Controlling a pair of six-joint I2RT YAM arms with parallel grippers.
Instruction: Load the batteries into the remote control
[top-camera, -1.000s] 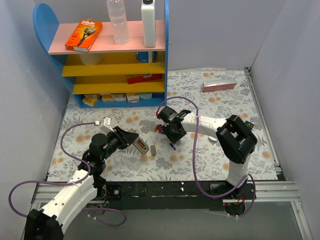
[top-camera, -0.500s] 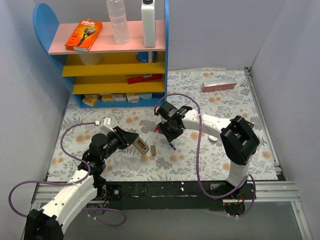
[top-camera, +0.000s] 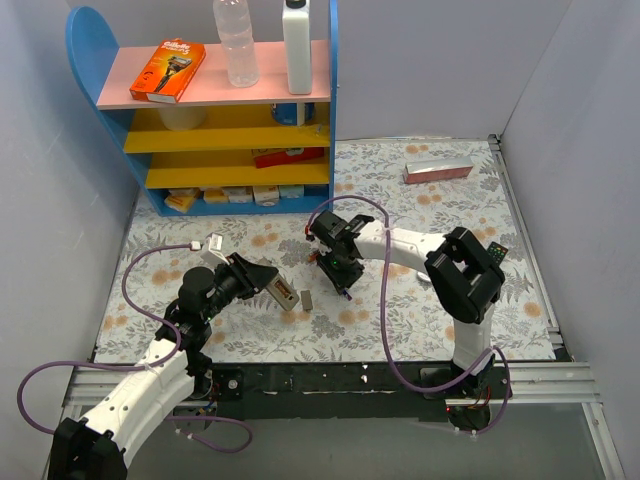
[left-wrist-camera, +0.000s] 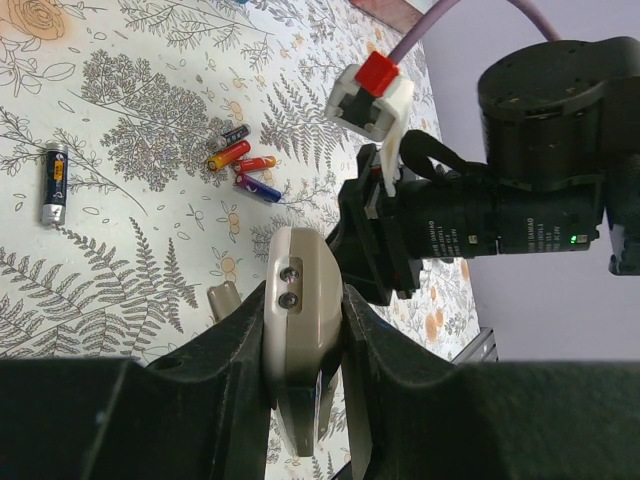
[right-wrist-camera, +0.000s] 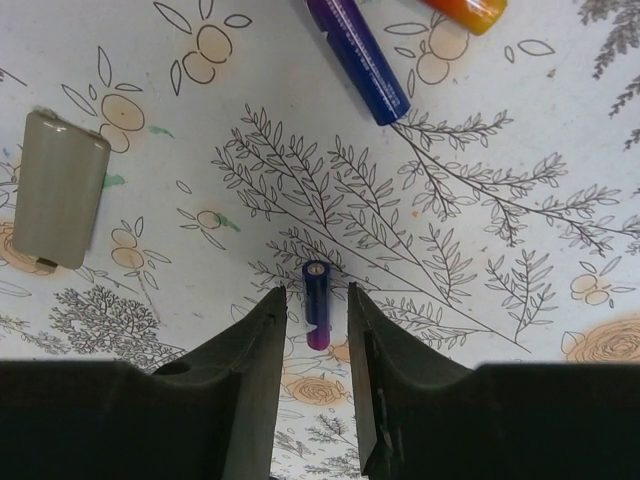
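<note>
My left gripper (top-camera: 262, 280) is shut on the white remote control (top-camera: 281, 292) and holds it tilted above the table; in the left wrist view the remote (left-wrist-camera: 300, 300) is clamped between both fingers. My right gripper (top-camera: 338, 272) is open and low over the table, its fingers either side of a blue-purple battery (right-wrist-camera: 317, 290) with a small gap on each side. Another blue-purple battery (right-wrist-camera: 357, 55) and a red-orange one (right-wrist-camera: 470, 10) lie beyond it. The battery cluster also shows in the left wrist view (left-wrist-camera: 243, 160).
A grey battery cover (right-wrist-camera: 60, 190) lies on the table near the remote, also in the top view (top-camera: 306, 298). A black battery (left-wrist-camera: 53, 183) lies apart. A blue-and-yellow shelf (top-camera: 230, 130) stands back left, a pink box (top-camera: 437, 171) back right.
My right gripper has shifted a little left and turned, settling over the blue-purple battery. The left arm and the remote have not moved.
</note>
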